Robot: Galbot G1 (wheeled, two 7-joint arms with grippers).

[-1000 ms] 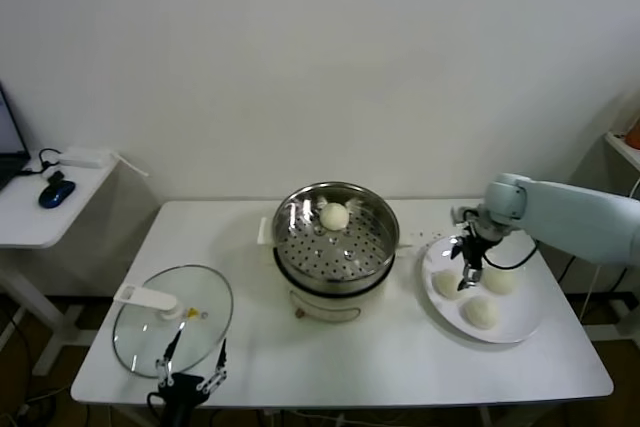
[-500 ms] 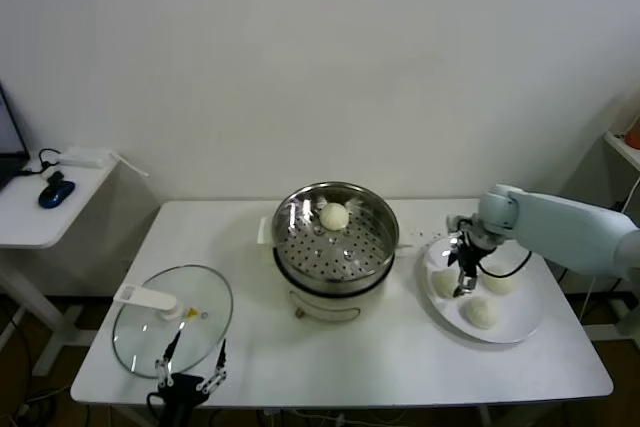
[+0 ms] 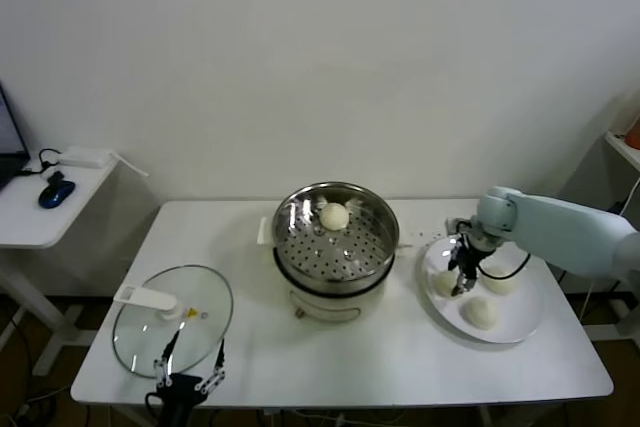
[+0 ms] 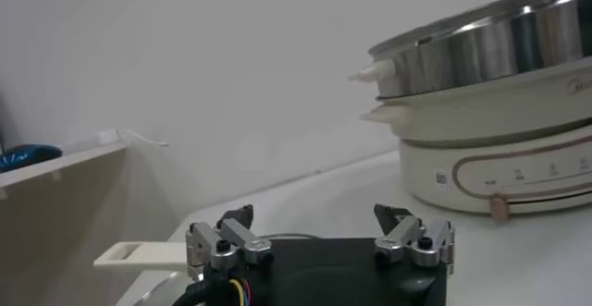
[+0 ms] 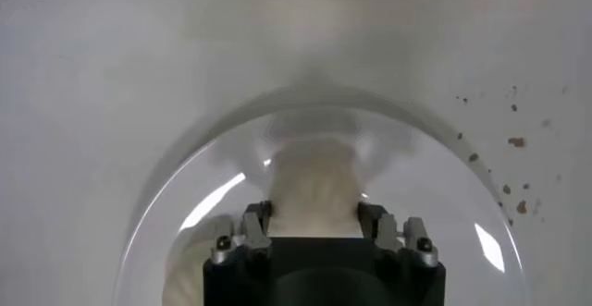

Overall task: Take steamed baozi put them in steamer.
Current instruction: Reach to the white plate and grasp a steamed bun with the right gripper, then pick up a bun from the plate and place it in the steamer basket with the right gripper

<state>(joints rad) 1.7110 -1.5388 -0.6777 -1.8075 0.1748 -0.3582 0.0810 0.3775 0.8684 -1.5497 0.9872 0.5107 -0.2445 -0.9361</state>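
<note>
Three buns remain on the plate at the pot's three o'clock; one bun sits inside. The right gripper straddles the nearest bun, fingers spread, not yet pinching. Squeezing unevenly could dent it or roll it into its neighbours. The left gripper idles open by the lid.

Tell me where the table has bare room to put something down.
The table is bare along its front edge between the glass lid and the plate, and behind the lid beside the steamer. The plate is crowded: three buns and the right gripper. The left gripper hangs by the lid.
</note>
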